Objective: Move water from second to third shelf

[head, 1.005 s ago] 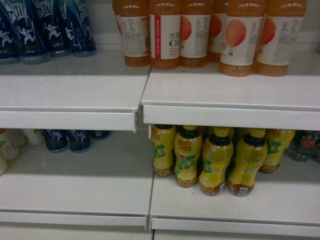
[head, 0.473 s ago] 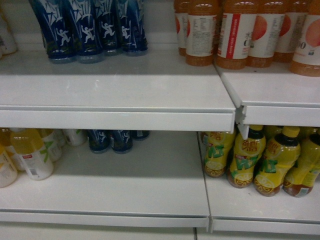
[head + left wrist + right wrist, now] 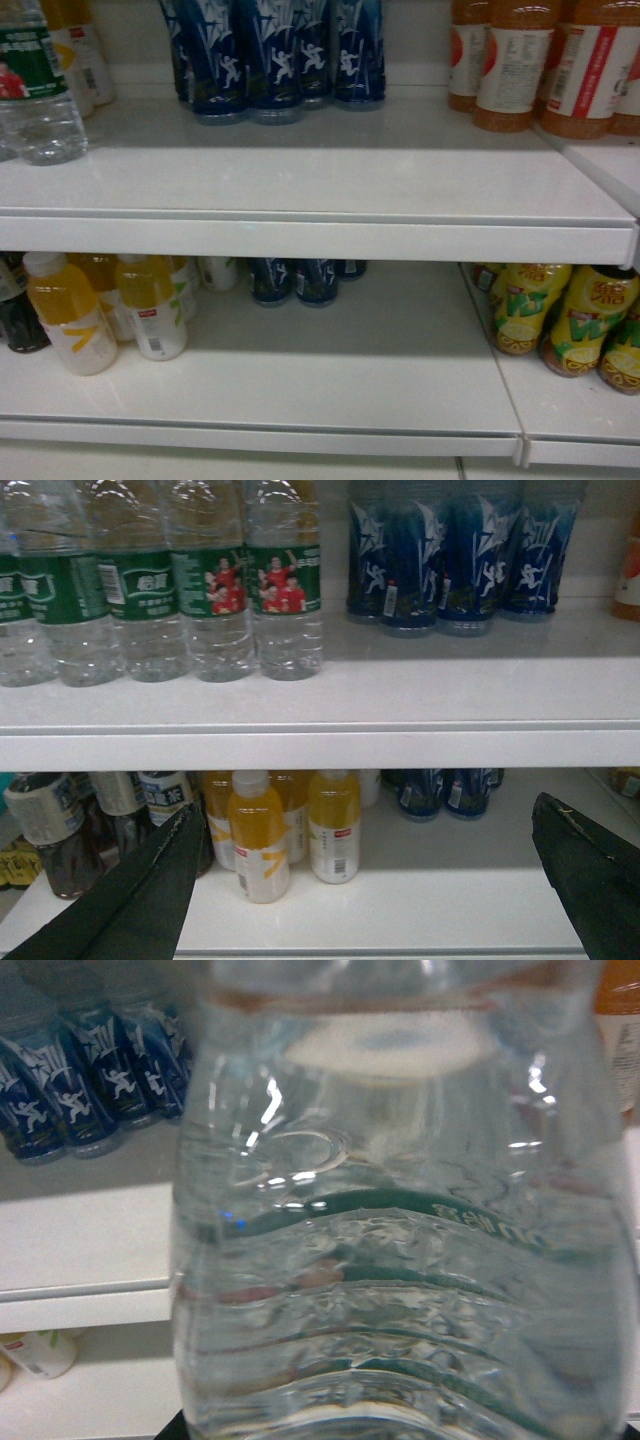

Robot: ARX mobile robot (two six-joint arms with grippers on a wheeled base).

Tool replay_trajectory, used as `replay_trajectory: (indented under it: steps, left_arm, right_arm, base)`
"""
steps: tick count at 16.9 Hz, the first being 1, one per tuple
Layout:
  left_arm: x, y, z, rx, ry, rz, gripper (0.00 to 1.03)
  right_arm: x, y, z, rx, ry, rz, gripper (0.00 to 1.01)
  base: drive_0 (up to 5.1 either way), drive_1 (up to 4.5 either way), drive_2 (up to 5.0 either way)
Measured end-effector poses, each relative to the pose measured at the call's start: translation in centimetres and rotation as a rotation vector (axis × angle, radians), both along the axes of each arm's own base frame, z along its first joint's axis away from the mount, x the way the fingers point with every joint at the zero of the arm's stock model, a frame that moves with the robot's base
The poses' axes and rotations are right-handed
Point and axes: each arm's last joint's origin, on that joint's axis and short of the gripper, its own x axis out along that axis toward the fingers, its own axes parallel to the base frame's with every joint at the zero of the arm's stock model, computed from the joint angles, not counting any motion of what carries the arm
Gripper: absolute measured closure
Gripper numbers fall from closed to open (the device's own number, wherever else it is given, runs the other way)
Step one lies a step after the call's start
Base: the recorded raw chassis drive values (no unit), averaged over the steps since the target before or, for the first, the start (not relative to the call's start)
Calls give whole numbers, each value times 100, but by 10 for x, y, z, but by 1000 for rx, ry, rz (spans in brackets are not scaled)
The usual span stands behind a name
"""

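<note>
A clear ribbed water bottle (image 3: pixel 400 1240) with a dark green label fills the right wrist view, hanging in front of the shelves. My right gripper (image 3: pixel 395 1430) is shut on it, its fingers almost wholly hidden behind the bottle. Several more water bottles (image 3: pixel 285 600) stand in a row on the upper shelf (image 3: pixel 400 695) in the left wrist view. One of them (image 3: pixel 35 95) shows at the head view's top left. My left gripper (image 3: pixel 368 815) is open, its dark fingers (image 3: pixel 150 890) spread wide in front of the lower shelf (image 3: pixel 430 910). No gripper shows in the head view.
Dark blue bottles (image 3: pixel 270 60) and orange-drink bottles (image 3: pixel 520 65) share the upper shelf (image 3: pixel 300 190). Below stand yellow juice bottles (image 3: pixel 70 315), small blue bottles (image 3: pixel 300 280) and yellow tea bottles (image 3: pixel 575 320) on the lower shelf (image 3: pixel 330 385).
The head view has swung left: the shelves and their bottles slid to the right of the picture, and a water bottle came into view at the top left.
</note>
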Motion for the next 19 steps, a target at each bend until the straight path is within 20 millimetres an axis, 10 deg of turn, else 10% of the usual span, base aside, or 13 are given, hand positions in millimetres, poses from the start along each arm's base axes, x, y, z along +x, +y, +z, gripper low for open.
replay_trajectory:
  steps: [19]
  left_arm:
    - [0,0,0,0,-1,0,5]
  right_arm:
    - [0,0,0,0,0,2,59]
  base:
    - [-466,225,225]
